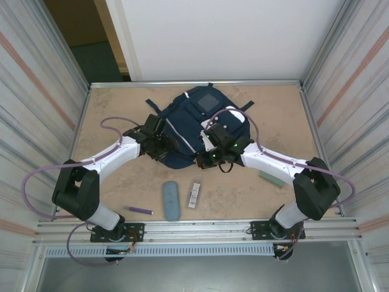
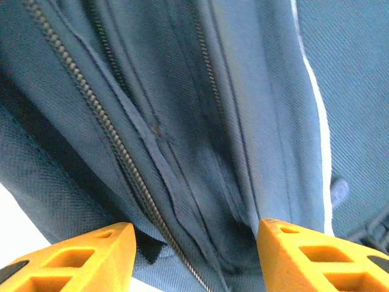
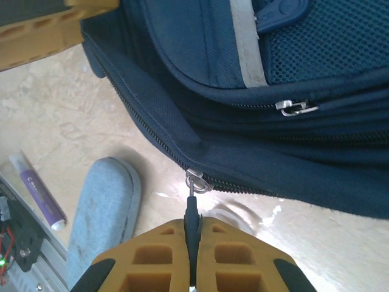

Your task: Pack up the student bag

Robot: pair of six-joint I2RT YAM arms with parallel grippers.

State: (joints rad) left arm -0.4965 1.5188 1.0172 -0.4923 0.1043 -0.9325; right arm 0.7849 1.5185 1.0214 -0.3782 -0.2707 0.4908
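Student bag (image 1: pixel 188 112) on counter (image 1: pixel 115 109), zipper pull (image 3: pixel 191 207) pinched in closed right end effector (image 3: pixel 192 222), left end effector (image 2: pixel 194 234) spread open over its fabric.

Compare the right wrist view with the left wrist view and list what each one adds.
Right wrist: the right gripper, jaws shut on a zipper pull, plus a grey pencil case, a purple pen and bare table. Left wrist: the left gripper, jaws apart, close over folded fabric. Both: the navy backpack, its zippers and a pale stripe.
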